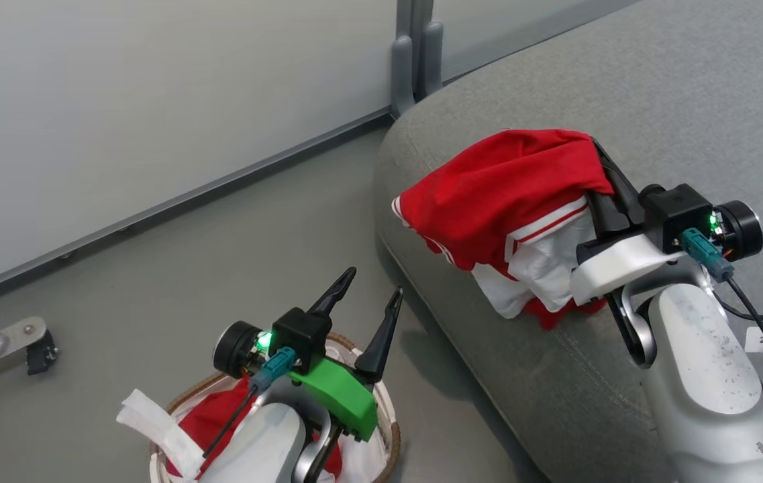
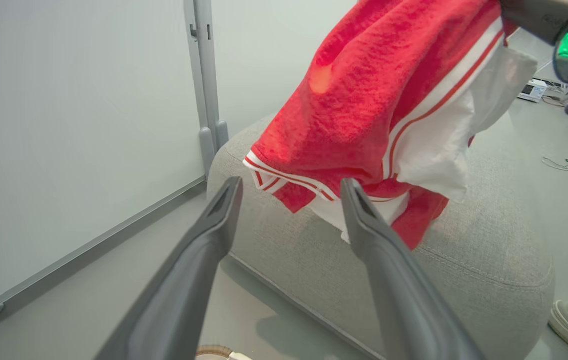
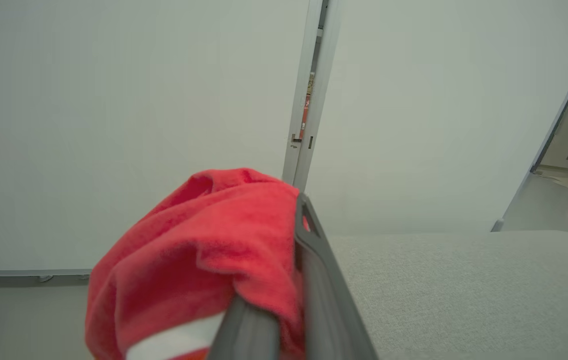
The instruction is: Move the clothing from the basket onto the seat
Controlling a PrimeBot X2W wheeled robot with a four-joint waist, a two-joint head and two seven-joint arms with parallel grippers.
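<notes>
Closest to me, at 6 o'clock in the head view, the basket (image 1: 193,392) sits on the floor with one red garment (image 1: 200,422) bunched inside it. My left jaws hang directly over that basket, spread wide and holding nothing, their fingers (image 1: 381,335) pointing toward 1 o'clock.

Farther out, at about 2 o'clock from them, my right jaws are pinched on the other red garment (image 1: 495,194). One dark finger (image 1: 613,181) shows along its top fold. That garment droops down from the pinch with its white-striped hem toward 9 o'clock. Its lowest folds are at or just above the rounded edge of the seat (image 1: 690,100); I cannot tell whether they touch.

The grey cushion runs on toward 1 o'clock. I judge the release wants a carry that way, off the edge, before the jaws part, or the cloth may slide to the floor. The garment in the basket is plainly the left arm's to fetch.

Beyond the seat stand a pale wall and a grey post (image 1: 415,60).
</notes>
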